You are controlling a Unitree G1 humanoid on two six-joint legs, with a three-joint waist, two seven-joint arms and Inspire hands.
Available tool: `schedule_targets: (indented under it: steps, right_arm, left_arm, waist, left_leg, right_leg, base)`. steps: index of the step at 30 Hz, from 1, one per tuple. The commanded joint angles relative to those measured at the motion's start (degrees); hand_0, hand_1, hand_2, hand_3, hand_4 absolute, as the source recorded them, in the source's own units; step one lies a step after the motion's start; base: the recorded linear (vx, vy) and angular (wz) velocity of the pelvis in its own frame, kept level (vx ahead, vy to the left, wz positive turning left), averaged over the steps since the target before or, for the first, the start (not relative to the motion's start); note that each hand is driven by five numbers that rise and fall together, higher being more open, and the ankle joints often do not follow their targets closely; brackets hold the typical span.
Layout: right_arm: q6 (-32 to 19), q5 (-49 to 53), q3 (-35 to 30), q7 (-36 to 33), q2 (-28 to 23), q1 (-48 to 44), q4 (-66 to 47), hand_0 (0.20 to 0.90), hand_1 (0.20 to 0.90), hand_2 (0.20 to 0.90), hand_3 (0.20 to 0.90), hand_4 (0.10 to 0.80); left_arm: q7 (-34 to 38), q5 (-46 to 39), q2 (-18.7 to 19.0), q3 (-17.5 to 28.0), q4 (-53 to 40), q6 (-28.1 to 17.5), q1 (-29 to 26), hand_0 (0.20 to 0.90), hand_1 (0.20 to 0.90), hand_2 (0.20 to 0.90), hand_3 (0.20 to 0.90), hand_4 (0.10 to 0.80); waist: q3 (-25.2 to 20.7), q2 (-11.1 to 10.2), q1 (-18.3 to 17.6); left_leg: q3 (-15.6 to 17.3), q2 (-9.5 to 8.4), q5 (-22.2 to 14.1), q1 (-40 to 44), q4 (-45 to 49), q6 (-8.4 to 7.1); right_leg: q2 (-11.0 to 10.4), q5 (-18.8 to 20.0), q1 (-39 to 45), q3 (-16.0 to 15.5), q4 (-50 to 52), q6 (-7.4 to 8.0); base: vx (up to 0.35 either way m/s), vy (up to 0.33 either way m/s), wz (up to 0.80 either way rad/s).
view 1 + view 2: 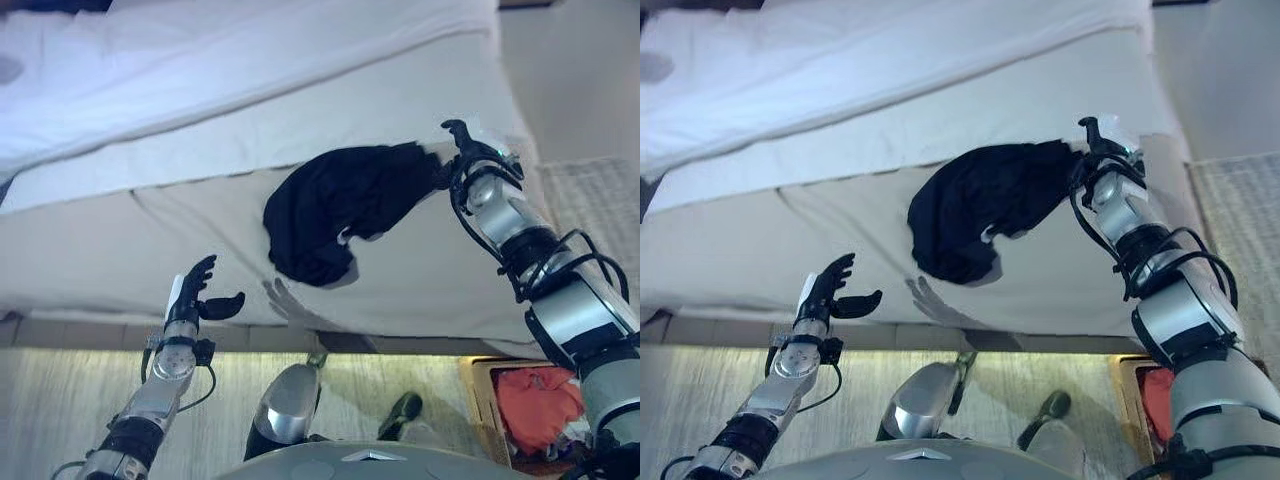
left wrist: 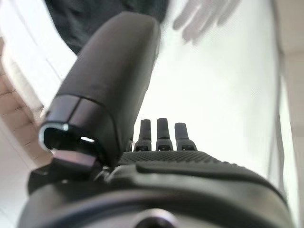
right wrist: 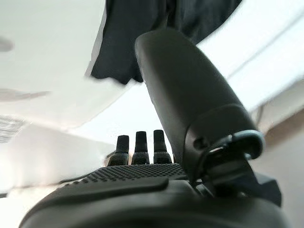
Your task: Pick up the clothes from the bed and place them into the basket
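A black garment [image 1: 340, 210] lies crumpled on the white bed [image 1: 150, 230], near its front edge. My right hand [image 1: 464, 150] is at the garment's right end, open, with the fingers pointing up and the thumb towards the garment; whether it touches the cloth I cannot tell. In the right wrist view the garment [image 3: 137, 33] shows just past the thumb [image 3: 190, 90], outside the hand. My left hand [image 1: 196, 296] is open and empty in front of the bed's side, left of and below the garment. The basket [image 1: 482, 395] stands on the floor at the lower right with a red cloth [image 1: 538, 395] in it.
A folded white duvet [image 1: 200, 60] covers the far part of the bed. A pale rug [image 1: 595, 200] lies on the floor to the right of the bed. Light wooden floor [image 1: 60, 400] runs along the bed's front.
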Motion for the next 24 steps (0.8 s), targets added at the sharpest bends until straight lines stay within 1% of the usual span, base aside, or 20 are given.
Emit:
schedule_targets:
  steps: [1, 4, 5, 7, 8, 9, 11, 15, 17, 18, 19, 22, 24]
  right_arm:
    - [-2.66, -4.31, 5.12, -4.08, -0.81, -11.07, -0.77, 0.9, 0.9, 0.9, 0.9, 0.8]
    - [-2.26, -5.01, 6.2, -4.25, 0.48, -13.79, 2.01, 0.9, 0.9, 0.9, 0.9, 0.8]
    - [-2.36, -4.71, 6.58, -4.43, 0.81, -14.44, 2.94, 0.9, 0.9, 0.9, 0.9, 0.8]
    - [-2.15, -4.4, 6.81, -5.13, 1.84, -15.52, 4.3, 0.9, 0.9, 0.9, 0.9, 0.8]
    - [-1.71, -3.13, 6.87, -5.79, 2.49, -16.42, 5.32, 0.9, 0.9, 0.9, 0.9, 0.8]
    - [-1.65, -3.11, 6.83, -5.8, 2.54, -16.51, 5.38, 0.9, 0.9, 0.9, 0.9, 0.8]
    - [-1.02, -2.37, 6.5, -6.65, 3.26, -17.81, 7.67, 0.9, 0.9, 0.9, 0.9, 0.8]
    - [-1.06, -3.03, 7.11, -6.76, 3.28, -19.95, 10.35, 0.9, 0.9, 0.9, 0.9, 0.8]
    - [-0.83, -1.6, 8.52, -6.88, 3.08, -22.34, 13.06, 0.9, 0.9, 0.9, 0.9, 0.8]
    - [-0.85, -1.27, 8.67, -6.9, 3.04, -22.59, 13.3, 0.9, 0.9, 0.9, 0.9, 0.8]
    - [-1.2, -0.61, 9.19, -6.95, 2.89, -23.74, 14.72, 0.9, 0.9, 0.9, 0.9, 0.8]
    - [-1.06, -1.94, 10.08, -6.25, 2.76, -25.12, 16.14, 0.9, 0.9, 0.9, 0.9, 0.8]
    - [-0.68, -2.03, 11.07, -5.45, 2.33, -26.1, 16.79, 0.9, 0.9, 0.9, 0.9, 0.8]
  left_arm:
    - [8.87, 10.82, 6.13, 0.17, -5.95, -7.52, -4.24, 0.9, 0.9, 0.9, 0.9, 0.8]
    - [12.78, 14.29, 8.95, -1.22, -8.33, -8.12, -6.0, 0.9, 0.9, 0.9, 0.9, 0.8]
    - [13.39, 14.25, 9.48, -1.58, -8.98, -8.18, -6.49, 0.9, 0.9, 0.9, 0.9, 0.8]
    - [14.14, 12.75, 9.79, -2.02, -9.97, -8.54, -6.92, 0.9, 0.9, 0.9, 0.9, 0.8]
    - [14.9, 11.39, 9.46, -2.31, -10.53, -9.12, -6.88, 0.9, 0.9, 0.9, 0.9, 0.8]
    - [14.92, 11.31, 9.46, -2.31, -10.58, -9.18, -6.89, 0.9, 0.9, 0.9, 0.9, 0.8]
    - [16.04, 11.02, 9.46, -2.81, -12.31, -11.14, -6.56, 0.9, 0.9, 0.9, 0.9, 0.8]
    - [16.23, 9.79, 9.77, -3.72, -14.58, -12.35, -6.7, 0.9, 0.9, 0.9, 0.9, 0.8]
    - [16.46, 9.17, 9.61, -4.87, -16.5, -13.34, -6.98, 0.9, 0.9, 0.9, 0.9, 0.8]
    - [16.54, 9.02, 9.62, -4.99, -16.63, -13.43, -7.03, 0.9, 0.9, 0.9, 0.9, 0.8]
    - [17.05, 8.33, 9.63, -5.62, -17.57, -13.41, -7.12, 0.9, 0.9, 0.9, 0.9, 0.8]
    - [17.1, 6.84, 9.75, -6.07, -18.01, -14.13, -6.87, 0.9, 0.9, 0.9, 0.9, 0.8]
    - [17.09, 6.63, 9.68, -6.52, -18.55, -14.91, -6.47, 0.9, 0.9, 0.9, 0.9, 0.8]
  waist:
    - [1.08, -1.2, 2.08]
    - [3.25, -0.79, 3.37]
    - [4.08, -0.62, 3.65]
    - [5.44, -0.33, 4.21]
    - [6.0, -0.11, 4.59]
    - [6.0, -0.15, 4.63]
    - [6.0, 0.55, 5.32]
    - [6.0, 1.42, 5.87]
    - [6.0, 2.22, 6.41]
    - [6.0, 2.29, 6.45]
    - [6.0, 2.74, 6.7]
    - [6.0, 3.3, 7.07]
    - [6.0, 3.62, 7.29]
  left_leg:
    - [-0.58, -0.94, -8.58, -4.68, 11.02, 1.57]
    - [-1.2, -2.42, -10.17, -8.47, 15.39, 2.62]
    - [-1.37, -2.87, -10.65, -9.65, 16.8, 2.96]
    - [-1.5, -3.69, -11.45, -11.53, 18.98, 3.61]
    - [-1.72, -4.24, -12.2, -13.44, 20.89, 4.04]
    - [-1.71, -4.31, -12.31, -13.75, 21.16, 4.07]
    - [-2.29, -5.04, -13.44, -17.93, 24.59, 4.51]
    - [-2.44, -5.87, -14.26, -22.02, 27.82, 4.95]
    - [-2.66, -6.91, -15.12, -26.01, 31.07, 5.62]
    - [-2.63, -6.97, -15.19, -26.41, 31.38, 5.68]
    - [-2.65, -7.33, -15.54, -28.55, 33.11, 6.07]
    - [-2.27, -7.84, -16.21, -31.66, 36.07, 6.64]
    - [-2.51, -8.32, -16.83, -34.49, 39.14, 6.75]
  right_leg:
    - [-2.92, -6.07, 2.89, 0.6, 9.66, -2.5]
    - [-4.68, -6.68, -0.66, 0.51, 14.69, -2.43]
    - [-5.25, -6.73, -2.01, 0.59, 16.59, -2.34]
    - [-6.24, -6.92, -4.43, 0.78, 19.8, -2.05]
    - [-6.5, -7.82, -6.44, 0.9, 21.91, -2.19]
    - [-6.56, -7.94, -6.78, 0.96, 22.23, -2.2]
    - [-6.22, -9.78, -10.85, 1.29, 25.48, -3.03]
    - [-6.54, -10.35, -15.47, 1.87, 30.16, -3.35]
    - [-6.82, -10.42, -19.62, 2.18, 34.0, -3.6]
    - [-6.85, -10.56, -20.07, 2.27, 34.44, -3.62]
    - [-6.88, -11.21, -22.51, 2.33, 36.97, -3.87]
    - [-7.28, -12.15, -26.06, 2.7, 40.75, -4.22]
    - [-7.07, -13.18, -28.99, 2.93, 43.47, -4.76]
  base:
    - [-0.001, 0.06, 0.18]
    - [-0.048, 0.068, 0.19]
    - [-0.058, 0.089, 0.22]
    - [-0.058, 0.111, 0.22]
    - [-0.039, 0.102, 0.19]
    - [-0.051, 0.112, 0.17]
    - [-0.06, 0.114, 0.13]
    - [-0.044, 0.095, 0.16]
    - [-0.089, 0.097, 0.11]
    - [-0.104, 0.11, 0.14]
    - [-0.086, 0.1, 0.12]
    - [-0.067, 0.101, 0.1]
    - [-0.059, 0.065, 0.11]
